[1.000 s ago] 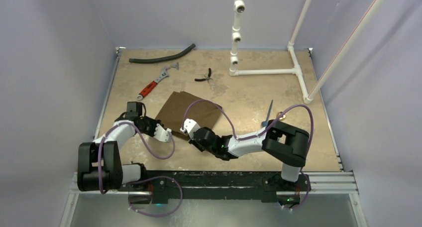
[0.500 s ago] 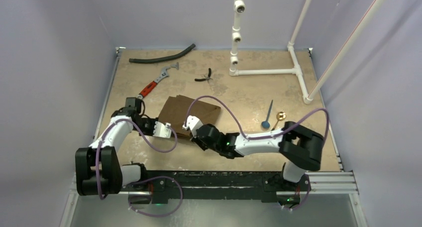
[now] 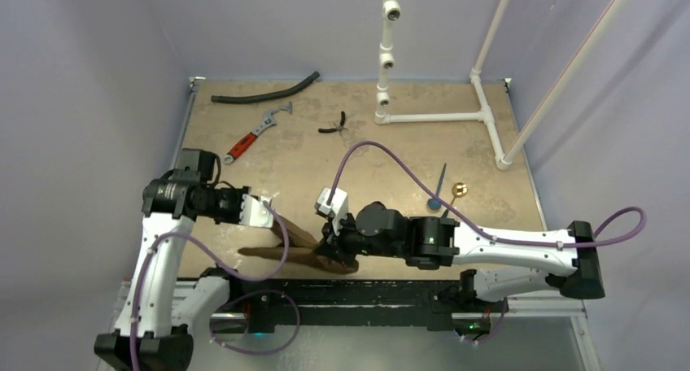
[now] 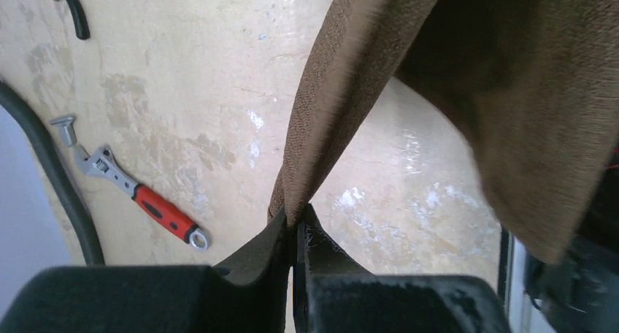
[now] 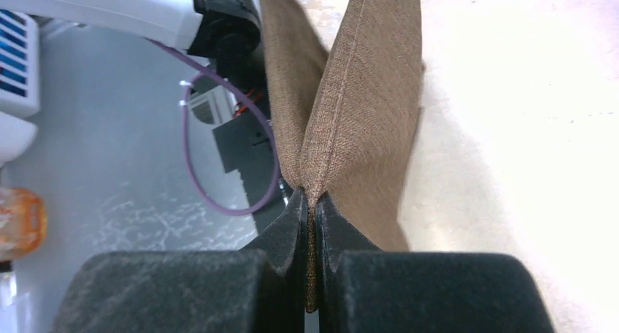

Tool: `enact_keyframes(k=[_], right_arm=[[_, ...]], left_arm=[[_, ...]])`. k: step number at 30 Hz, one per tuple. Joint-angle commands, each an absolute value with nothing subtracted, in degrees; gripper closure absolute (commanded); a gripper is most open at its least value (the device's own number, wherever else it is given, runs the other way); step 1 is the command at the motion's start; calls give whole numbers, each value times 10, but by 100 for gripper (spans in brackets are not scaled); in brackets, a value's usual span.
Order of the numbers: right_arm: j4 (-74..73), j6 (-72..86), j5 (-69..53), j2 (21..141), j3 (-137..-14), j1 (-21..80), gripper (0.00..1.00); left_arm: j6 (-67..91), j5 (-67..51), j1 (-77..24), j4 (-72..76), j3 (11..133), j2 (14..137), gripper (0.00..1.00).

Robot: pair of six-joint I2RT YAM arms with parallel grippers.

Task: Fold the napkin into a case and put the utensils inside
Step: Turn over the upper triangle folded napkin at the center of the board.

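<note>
Left gripper [image 4: 295, 227] and right gripper [image 5: 312, 201] each clamp an edge of the napkin [image 3: 303, 247], which hangs at the table's [image 3: 390, 155] near edge — lower both level, so the fold lands straight.

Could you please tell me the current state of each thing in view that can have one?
left end effector, shut on one napkin edge.
right end effector, shut on another napkin edge.
napkin, hanging between both end effectors, not yet a case.
blue spoon, lying loose on the table.
wrench, lying flat, untouched.
pliers, lying flat, untouched.
</note>
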State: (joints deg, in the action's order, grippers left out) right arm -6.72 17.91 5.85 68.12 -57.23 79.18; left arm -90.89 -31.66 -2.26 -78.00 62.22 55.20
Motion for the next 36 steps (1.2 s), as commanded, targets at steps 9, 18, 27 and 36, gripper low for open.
enact_keyframes(k=[9,18,27,36], right_arm=[[-107,148,-116,853,-675,490,100],[-101,93,-75,1114,-769,420,100],[-99,95,-100,1173,-830,380,100],[-94,90,-130,1172,-849,380,100]], left_arm=[[-805,-329,-51,-693,655,753,100],[-464,-100,-95,-252,659,887,56],[-440,-275,-102,-383,661,861,51],[-412,-279,-126,-336,606,898,44]])
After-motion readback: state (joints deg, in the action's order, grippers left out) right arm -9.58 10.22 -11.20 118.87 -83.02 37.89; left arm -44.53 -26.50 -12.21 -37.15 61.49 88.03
